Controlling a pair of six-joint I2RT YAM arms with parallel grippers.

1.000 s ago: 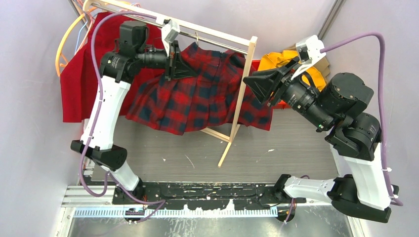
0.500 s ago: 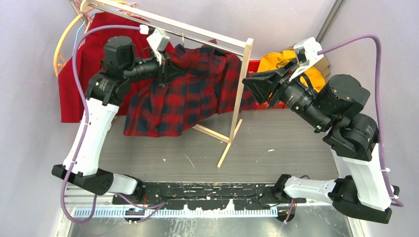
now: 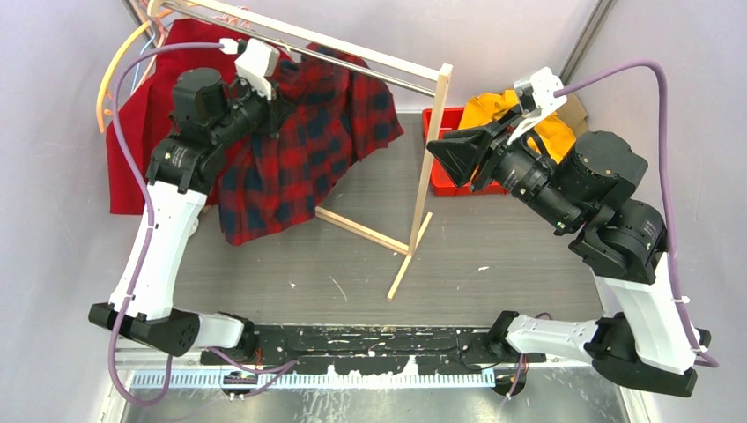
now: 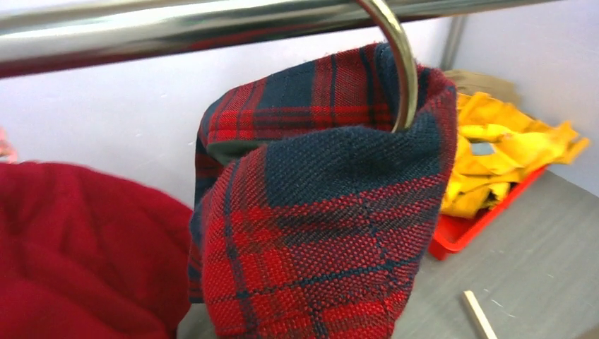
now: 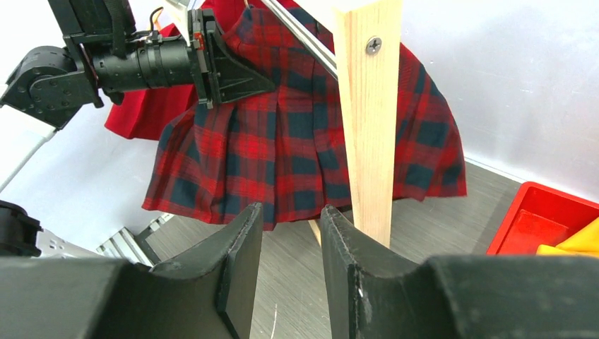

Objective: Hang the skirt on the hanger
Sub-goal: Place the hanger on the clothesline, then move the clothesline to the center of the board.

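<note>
Left gripper (image 5: 263, 80) was clamped on the one red-and-navy plaid pleated skirt (image 5: 282, 155), which hung by one brass-coloured hanger hook (image 4: 407, 67) from the single steel rail (image 4: 176, 28). My right gripper (image 5: 291, 212) gaped, empty!

Rack (image 3: 429, 159): stood on the table (image 3: 511, 264).
Skirt (image 3: 299, 132): hung under the rack's rail, toward its left end.
Other garment (image 3: 132, 150): at the rack's left end, behind the skirt.
Tray (image 3: 443, 172): just right of the rack.
</note>
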